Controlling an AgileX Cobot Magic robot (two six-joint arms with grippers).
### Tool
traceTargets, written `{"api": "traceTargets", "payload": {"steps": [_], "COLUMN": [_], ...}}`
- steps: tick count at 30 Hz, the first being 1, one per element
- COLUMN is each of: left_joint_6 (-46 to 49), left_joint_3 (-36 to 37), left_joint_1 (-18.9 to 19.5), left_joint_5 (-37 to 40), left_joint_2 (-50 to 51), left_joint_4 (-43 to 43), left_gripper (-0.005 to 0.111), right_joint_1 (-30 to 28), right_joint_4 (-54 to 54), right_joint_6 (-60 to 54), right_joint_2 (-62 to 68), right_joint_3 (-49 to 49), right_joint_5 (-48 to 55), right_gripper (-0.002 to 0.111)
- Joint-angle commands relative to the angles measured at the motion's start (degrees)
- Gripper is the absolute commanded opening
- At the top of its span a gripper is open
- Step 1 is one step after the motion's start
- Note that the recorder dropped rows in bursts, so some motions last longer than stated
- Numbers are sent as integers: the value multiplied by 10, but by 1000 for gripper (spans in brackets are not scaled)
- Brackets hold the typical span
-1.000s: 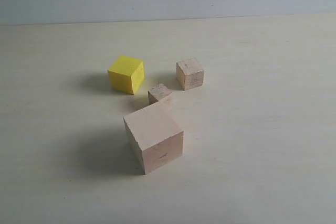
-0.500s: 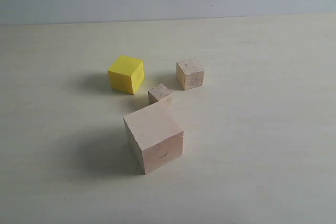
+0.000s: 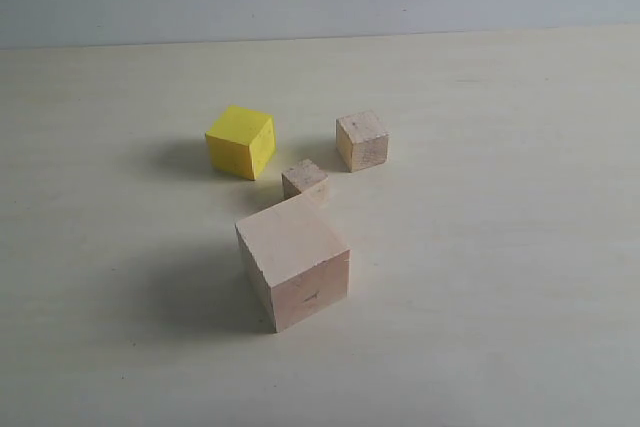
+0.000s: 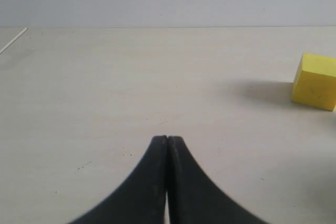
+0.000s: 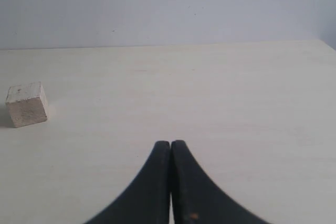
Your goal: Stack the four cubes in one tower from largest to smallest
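Yellow comes first on the left: the bright yellow cube (image 3: 240,142) sits on the pale table (image 3: 500,247), set back from the front; right of it and nearest the camera stands the large pale pinkish cube (image 3: 293,262), one corner turned forward; just behind its far corner lies the smallest tan cube (image 3: 305,180), so close that I cannot tell whether they touch; farthest right is the smaller tan cube (image 3: 362,140), level with the yellow one and apart from it; all four rest singly on the table, none stacked. From the left wrist, the left gripper (image 4: 167,140) has its black jaws pressed together, empty, the yellow cube (image 4: 315,81) off to one side; the right gripper (image 5: 170,144) is likewise closed on nothing.
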Motion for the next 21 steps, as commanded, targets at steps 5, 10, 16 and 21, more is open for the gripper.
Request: {"api": "traceTargets", "payload": {"steps": [5,10,16,21], "left_joint_6": [-1,-1,-4,-88], "left_joint_3": [2,2,2,-3], "left_joint_1": [-1,-1,-1,-1], "left_joint_5": [-133,-204,-270,-310], "left_joint_2": [-3,-3,-3,-3], "left_joint_4": [0,0,0,-3], "left_gripper": [0,0,0,0], "right_joint_1": [-3,-3,-3,-3], "right_joint_4": [-3,-3,-3,6], "right_joint_6": [0,-2,-2,52], "right_joint_2": [-3,-3,-3,-3], "right_joint_3": [3,3,3,3], "right_joint_5": [-120,-290,-342,-496], "right_gripper": [0,0,0,0]}}
